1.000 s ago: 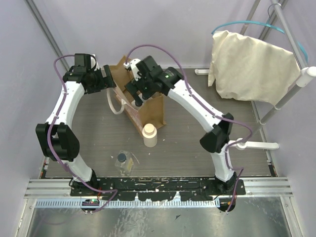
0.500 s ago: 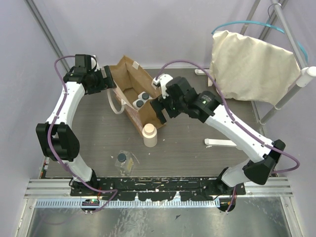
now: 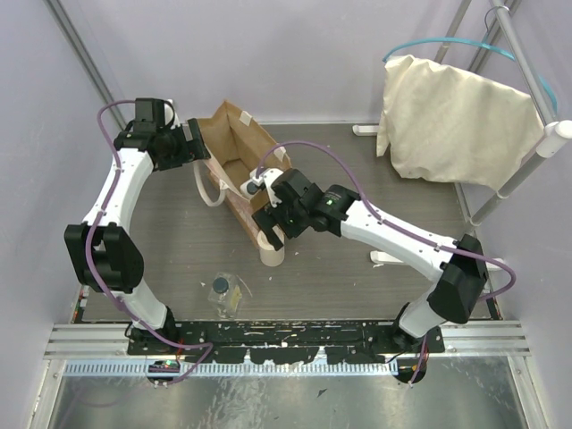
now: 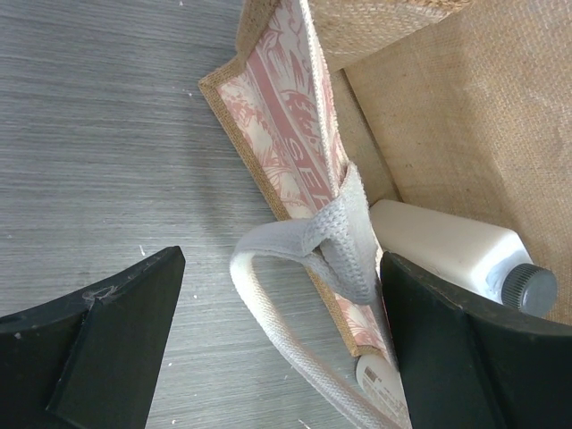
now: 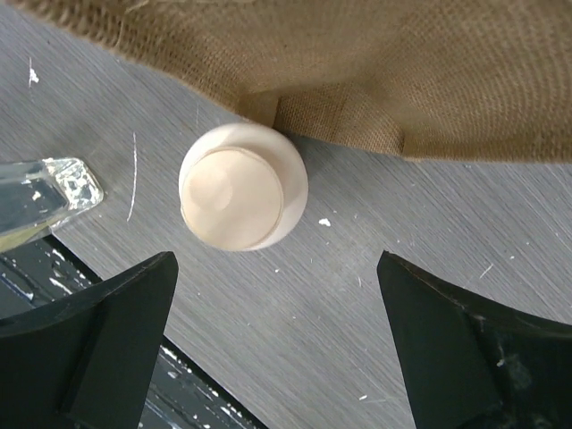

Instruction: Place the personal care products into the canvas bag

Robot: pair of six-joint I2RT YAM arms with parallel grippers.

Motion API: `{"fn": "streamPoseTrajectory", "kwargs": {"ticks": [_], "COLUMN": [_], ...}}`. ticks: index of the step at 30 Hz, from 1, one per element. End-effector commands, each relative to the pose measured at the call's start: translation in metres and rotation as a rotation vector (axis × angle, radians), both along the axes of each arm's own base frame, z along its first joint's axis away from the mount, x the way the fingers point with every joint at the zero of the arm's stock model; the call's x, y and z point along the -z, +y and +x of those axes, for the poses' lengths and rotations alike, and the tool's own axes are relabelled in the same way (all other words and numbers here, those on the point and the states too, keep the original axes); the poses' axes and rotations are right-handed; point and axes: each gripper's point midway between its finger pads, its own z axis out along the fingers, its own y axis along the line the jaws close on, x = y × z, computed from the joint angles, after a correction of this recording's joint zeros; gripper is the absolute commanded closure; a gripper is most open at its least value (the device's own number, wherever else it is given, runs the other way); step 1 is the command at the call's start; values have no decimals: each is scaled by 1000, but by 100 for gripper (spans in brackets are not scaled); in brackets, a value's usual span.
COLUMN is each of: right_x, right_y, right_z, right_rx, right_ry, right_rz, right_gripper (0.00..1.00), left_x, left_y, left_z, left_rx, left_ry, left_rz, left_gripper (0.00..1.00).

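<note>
The bag (image 3: 231,138) holds a white bottle (image 4: 447,246). Nearer the front edge wait the cream bottle (image 5: 243,186) and wrapped thing (image 3: 223,288). Open: left claw (image 4: 281,259), right claw (image 5: 277,264).

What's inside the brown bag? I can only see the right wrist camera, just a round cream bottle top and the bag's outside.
Observer: A dark-capped white bottle lies inside the canvas bag; the left wrist view shows it.
Operator: Is somebody holding the bag?
Observer: Not clamped. The left gripper is open, one finger on either side of the bag's wall and pale handle.
Operator: Anything else waiting outside?
Observer: Yes, a small black-capped item in clear wrap lies nearer the arms' bases than your cream bottle.
</note>
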Motion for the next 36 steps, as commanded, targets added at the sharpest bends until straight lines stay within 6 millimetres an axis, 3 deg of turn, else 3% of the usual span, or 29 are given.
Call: {"fn": "streamPoseTrajectory", "kwargs": {"ticks": [1, 33, 36], "right_x": [1, 72, 81], "right_y": [20, 52, 51], "right_z": [6, 18, 15], "right_rx": [-18, -81, -92], "right_ry": [-19, -81, -57], "right_rz": [62, 23, -6], "right_gripper": [0, 0, 6], "left_x": [-16, -13, -13], "left_y": [3, 7, 6], "left_z": [-6, -13, -13], "left_rx": [7, -5, -4], "left_ry": [-37, -30, -29], "left_rz": [12, 23, 21], "left_gripper": [2, 2, 2]}}
